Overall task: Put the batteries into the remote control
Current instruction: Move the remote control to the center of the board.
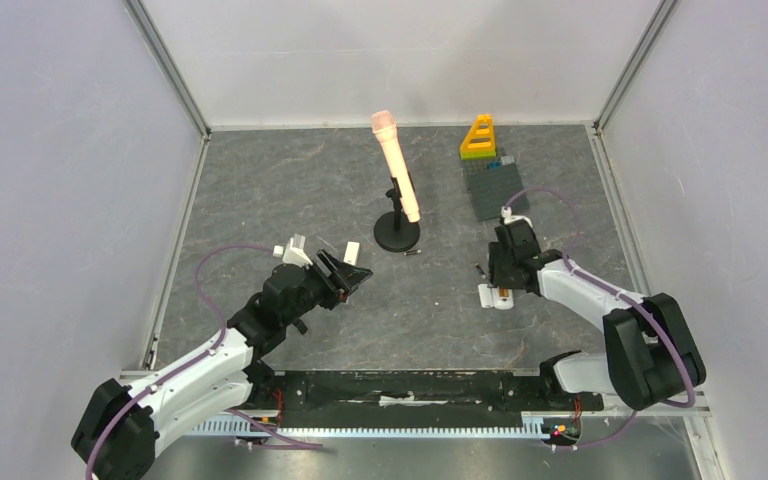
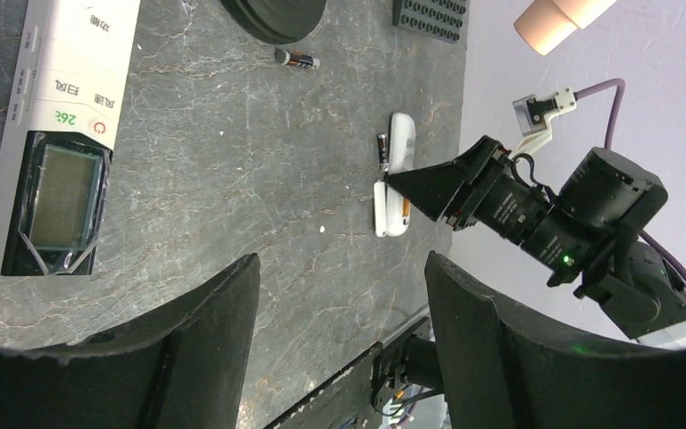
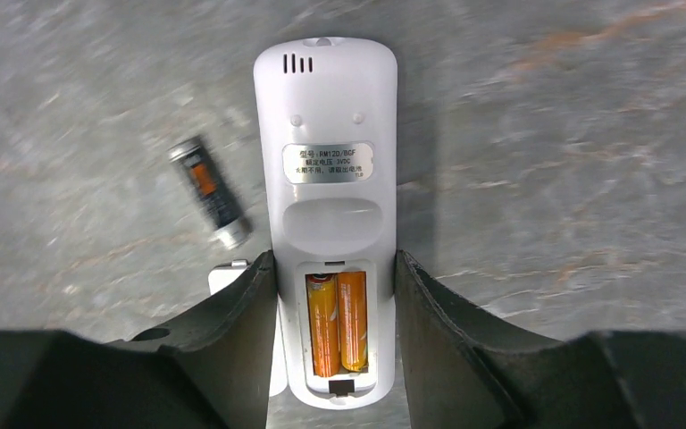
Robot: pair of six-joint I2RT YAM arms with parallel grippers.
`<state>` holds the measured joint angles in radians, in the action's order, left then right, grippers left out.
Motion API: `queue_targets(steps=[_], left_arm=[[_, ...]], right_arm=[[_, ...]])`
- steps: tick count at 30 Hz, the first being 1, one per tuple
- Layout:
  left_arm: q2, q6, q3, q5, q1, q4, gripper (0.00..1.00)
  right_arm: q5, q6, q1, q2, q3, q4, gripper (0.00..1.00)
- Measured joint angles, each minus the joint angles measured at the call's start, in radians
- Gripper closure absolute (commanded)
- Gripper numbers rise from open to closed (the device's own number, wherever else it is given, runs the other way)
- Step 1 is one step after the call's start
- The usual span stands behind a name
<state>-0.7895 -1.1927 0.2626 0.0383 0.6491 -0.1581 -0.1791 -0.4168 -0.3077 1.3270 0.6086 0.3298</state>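
Observation:
A small white remote (image 3: 326,134) lies face down, its battery bay open with two orange batteries (image 3: 338,322) inside. My right gripper (image 3: 335,268) is shut on the remote's lower sides; it shows in the top view (image 1: 497,282) too. A dark grey battery (image 3: 210,192) lies just left of the remote, and a white cover piece (image 3: 230,273) sits under a finger of my right gripper. Another dark battery (image 2: 296,59) lies near the stand base. My left gripper (image 2: 341,268) is open and empty over bare table, left of centre (image 1: 358,272).
A large white remote with a display (image 2: 54,134) lies face up beside my left gripper. A peach microphone on a black stand (image 1: 397,235) is at the middle back. A grey brick plate with a yellow piece (image 1: 490,180) is at the back right. Walls enclose the table.

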Motion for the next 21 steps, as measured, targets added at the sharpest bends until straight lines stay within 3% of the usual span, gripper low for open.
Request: queue_targets(steps=[14, 21], left_arm=[[0.015, 0.02, 0.0, -0.011, -0.004, 0.063, 0.27], [0.02, 0.039, 0.0, -0.032, -0.004, 0.101, 0.27]], right_arm=[[0.055, 0.002, -0.351, -0.013, 0.013, 0.005, 0.73], [0.093, 0.048, -0.47, 0.043, 0.055, -0.003, 0.73]])
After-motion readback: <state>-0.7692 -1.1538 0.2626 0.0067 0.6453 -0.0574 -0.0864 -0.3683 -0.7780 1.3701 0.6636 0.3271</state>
